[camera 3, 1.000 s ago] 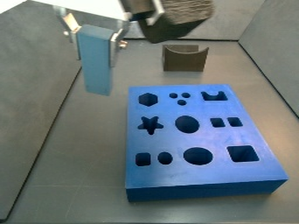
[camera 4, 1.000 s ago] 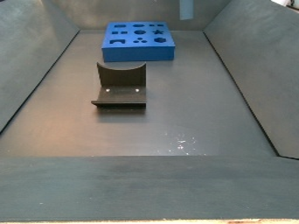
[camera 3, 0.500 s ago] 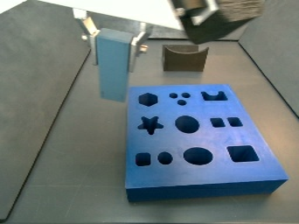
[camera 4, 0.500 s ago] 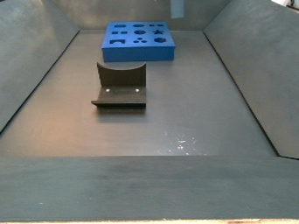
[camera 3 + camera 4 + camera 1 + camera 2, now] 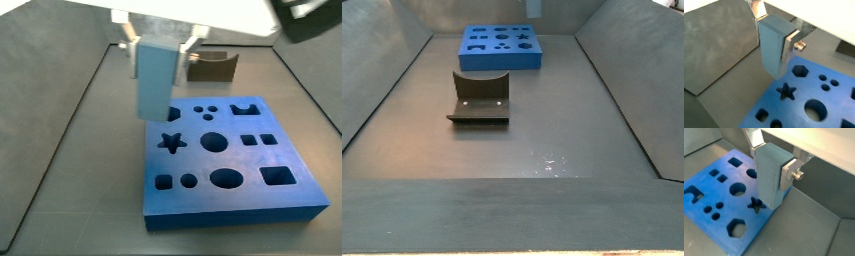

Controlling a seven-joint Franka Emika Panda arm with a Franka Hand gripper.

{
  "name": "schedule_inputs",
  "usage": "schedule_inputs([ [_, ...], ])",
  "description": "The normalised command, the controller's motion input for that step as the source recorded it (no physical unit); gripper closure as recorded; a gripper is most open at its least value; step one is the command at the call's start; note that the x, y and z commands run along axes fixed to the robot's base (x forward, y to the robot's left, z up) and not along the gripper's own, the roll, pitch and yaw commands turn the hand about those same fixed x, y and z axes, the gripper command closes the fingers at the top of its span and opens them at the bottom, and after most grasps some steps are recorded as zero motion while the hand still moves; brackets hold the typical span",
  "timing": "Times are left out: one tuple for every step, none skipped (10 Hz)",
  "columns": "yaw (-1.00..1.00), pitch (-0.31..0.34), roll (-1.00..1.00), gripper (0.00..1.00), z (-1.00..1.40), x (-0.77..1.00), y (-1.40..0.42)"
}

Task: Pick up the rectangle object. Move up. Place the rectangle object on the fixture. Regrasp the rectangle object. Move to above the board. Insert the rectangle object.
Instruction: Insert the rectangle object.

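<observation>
My gripper point(image 5: 160, 45) is shut on the rectangle object point(image 5: 156, 75), a pale blue-grey bar that hangs upright from the silver fingers. The bar's lower end hovers over the far left corner of the board point(image 5: 254, 158), near the hexagon and star holes. Both wrist views show the gripper point(image 5: 774, 30) point(image 5: 771, 163) clamping the bar point(image 5: 774, 47) point(image 5: 769, 175) near its top, with the blue board point(image 5: 801, 87) point(image 5: 737, 210) below. The brown fixture point(image 5: 210, 66) stands on the floor behind the board, apart from the gripper. It also shows in a side view point(image 5: 480, 98), in front of the board point(image 5: 500, 58).
The floor is dark grey metal with sloped grey walls point(image 5: 376, 90) on both sides. An open strip of floor point(image 5: 80, 150) lies left of the board.
My gripper has carried the bar to the right, from over the bare floor beside the board to over the board's far left corner. The board and the fixture have not moved.
</observation>
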Motion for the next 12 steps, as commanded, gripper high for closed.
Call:
schedule_inputs([
  [0.00, -0.323, 0.03, 1.00, 0.00, 0.69, -0.13],
  [0.00, -0.309, 0.07, 1.00, -0.01, 0.71, -0.15],
  [0.00, -0.263, 0.03, 1.00, 0.00, 0.80, -0.12],
  [0.00, -0.217, 0.03, 1.00, -0.09, 0.77, -0.09],
  [0.00, -0.206, 0.00, 1.00, -0.25, 0.50, 0.00],
  [0.01, 0.046, 0.01, 1.00, -0.03, 0.09, -0.13],
  [0.00, 0.000, 0.01, 1.00, 0.00, 0.00, 0.00],
  [0.00, -0.009, 0.00, 1.00, 0.00, -0.06, 0.00],
  [-0.11, 0.000, 0.00, 1.00, 0.00, -0.04, 0.00],
  [-0.33, 0.009, -0.30, 1.00, 0.34, 0.00, 0.17],
  [-0.45, 0.106, -0.32, 1.00, 0.65, 0.00, 0.25],
  [-0.42, 0.303, -0.09, 1.00, 0.81, -0.08, 0.23],
])
